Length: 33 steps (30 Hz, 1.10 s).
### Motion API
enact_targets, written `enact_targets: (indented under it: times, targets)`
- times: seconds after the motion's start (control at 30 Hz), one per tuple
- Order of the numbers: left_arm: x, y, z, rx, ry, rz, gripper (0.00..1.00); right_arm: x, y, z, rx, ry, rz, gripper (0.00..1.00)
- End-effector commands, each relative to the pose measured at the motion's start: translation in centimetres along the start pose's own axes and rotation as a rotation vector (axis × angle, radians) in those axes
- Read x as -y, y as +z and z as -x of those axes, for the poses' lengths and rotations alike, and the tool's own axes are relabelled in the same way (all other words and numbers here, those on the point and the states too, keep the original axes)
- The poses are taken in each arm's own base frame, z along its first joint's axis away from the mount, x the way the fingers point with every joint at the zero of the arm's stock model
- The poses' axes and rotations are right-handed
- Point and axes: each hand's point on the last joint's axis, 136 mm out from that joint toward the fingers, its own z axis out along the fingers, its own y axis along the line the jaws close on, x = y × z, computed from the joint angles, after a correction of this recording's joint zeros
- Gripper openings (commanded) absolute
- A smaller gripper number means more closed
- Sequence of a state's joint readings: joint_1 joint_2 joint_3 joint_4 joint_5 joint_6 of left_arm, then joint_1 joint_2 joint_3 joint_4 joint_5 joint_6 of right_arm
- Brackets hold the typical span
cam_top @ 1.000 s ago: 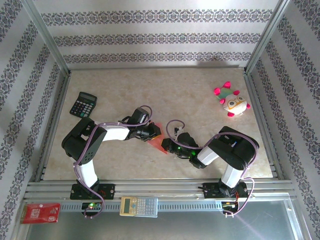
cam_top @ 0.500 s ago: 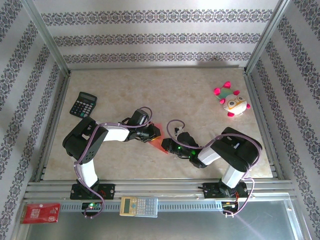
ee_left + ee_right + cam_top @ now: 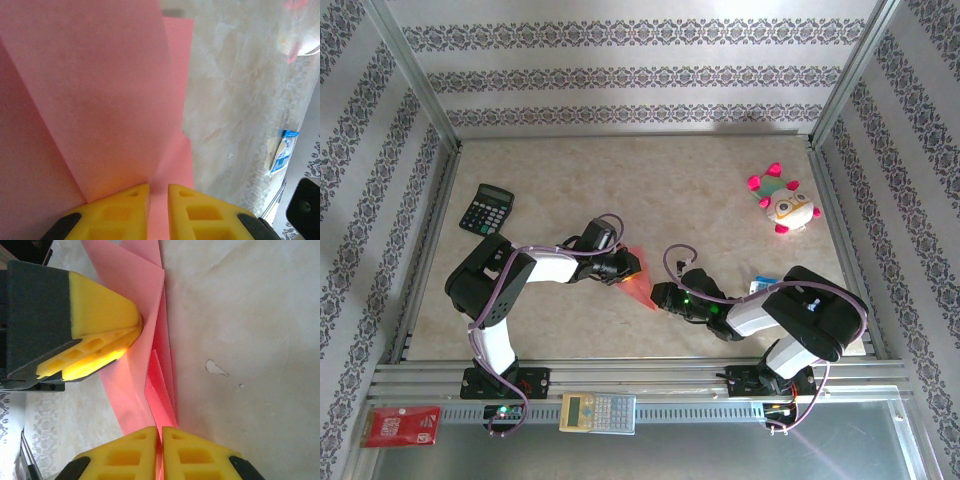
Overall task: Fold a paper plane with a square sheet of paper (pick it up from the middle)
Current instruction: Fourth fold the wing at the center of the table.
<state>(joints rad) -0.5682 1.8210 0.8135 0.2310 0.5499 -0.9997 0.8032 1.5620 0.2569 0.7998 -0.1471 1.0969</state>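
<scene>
- Paper sheet [image 3: 636,286], salmon-pink and partly folded, is found just toward 6 o'clock from the middle of the table [image 3: 700,190], caught between the two grippers.
- Left gripper [image 3: 626,268] is set at the sheet's 11 o'clock side. In the left wrist view its yellow fingers [image 3: 131,201] are pressed almost together, with a pink layer pinched in the narrow gap.
- From that grip a broad flap is seen rising toward 12 o'clock, with a crease running up toward 11 o'clock on its left.
- Right gripper [image 3: 656,296] is set at the sheet's 5 o'clock end. In the right wrist view its fingers [image 3: 192,454] are closed on a narrow folded edge of the sheet.
- In the same view the other gripper's fingers are seen at 10 o'clock, clamped on a flap.
- Whether the sheet's lower edge touches the table cannot be told.
- Plush toy [image 3: 786,207] is noted at 2 o'clock on the table, black calculator [image 3: 486,208] at 9 o'clock, and a small blue-and-white packet [image 3: 760,287] at 4 o'clock beside the right arm.
- Beige calculator [image 3: 599,411] and red card [image 3: 402,425] are noted on the near rail, at 6 and 7 o'clock.
</scene>
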Motion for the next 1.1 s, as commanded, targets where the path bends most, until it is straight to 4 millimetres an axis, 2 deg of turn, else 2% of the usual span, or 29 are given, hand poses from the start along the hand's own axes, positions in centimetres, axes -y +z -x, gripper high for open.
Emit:
enact_targets:
  times: [0.0,0.27,0.57,0.9,1.07]
  targets:
    - [-1.7,0.0,-0.1,0.006,-0.034,0.040,0.19,2.8,-0.3,-2.1,-0.064,0.001,-0.104,0.11]
    - [-1.7,-0.3,0.2,0.018,-0.040,0.034,0.19,4.0,-0.3,-2.7,-0.079,-0.002,-0.146,0.06]
    - [-1.2,-1.1,0.6,0.040,-0.036,-0.003,0.20,3.9,-0.2,-3.5,-0.117,-0.040,-0.155,0.04]
    - [-0.8,-0.9,0.4,0.036,-0.044,-0.059,0.22,4.1,-0.2,-4.2,-0.145,-0.077,-0.180,0.01]
    - [0.1,-1.3,0.5,0.047,-0.029,-0.098,0.26,4.2,-0.1,-4.6,-0.160,-0.095,-0.192,0.00]
